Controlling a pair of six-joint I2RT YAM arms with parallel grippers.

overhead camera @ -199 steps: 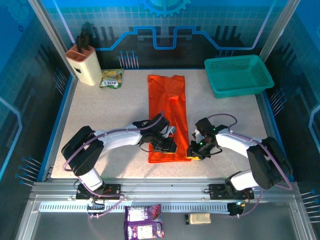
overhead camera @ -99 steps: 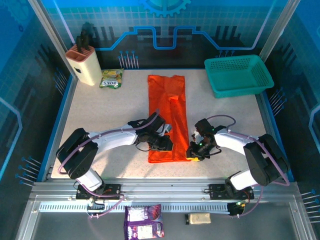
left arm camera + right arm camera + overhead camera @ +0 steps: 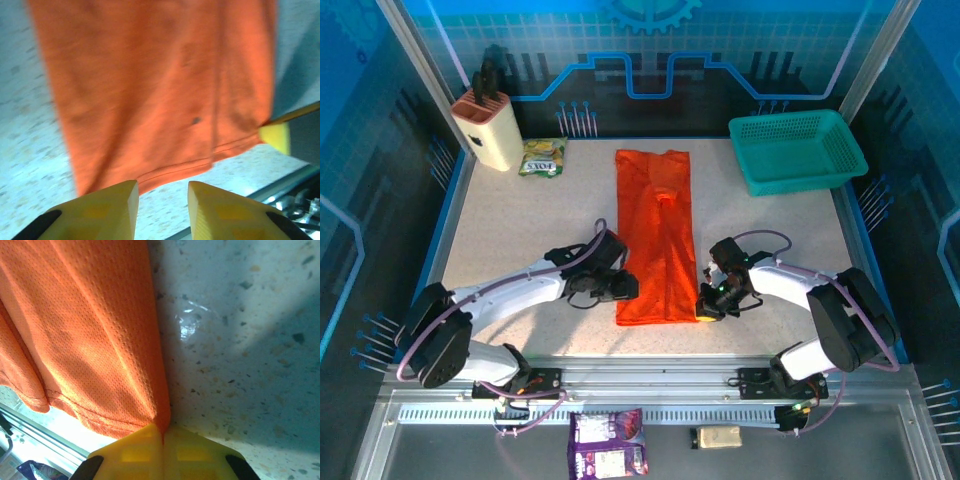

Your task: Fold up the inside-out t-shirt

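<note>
From above, the left gripper (image 3: 625, 290) had drawn back off the bright orange cloth t-shirt (image 3: 658, 230), which lay as a long narrow strip down the middle of the speckled pale table (image 3: 520, 220). It now sat at the strip's near left edge, while the right gripper (image 3: 705, 308) had closed at the near right corner. I judged one corner secured and the other freed for a fresh grip before a lengthwise fold. The near hem ran close to the table's front edge; bare room lay to the left and up toward the teal plastic mesh basket (image 3: 798, 150). In the left wrist view, the yellow fingers (image 3: 100, 210) stood spread and empty just short of the hem. In the right wrist view, the fingers (image 3: 135, 450) were pressed together, pinching the corner fold.
</note>
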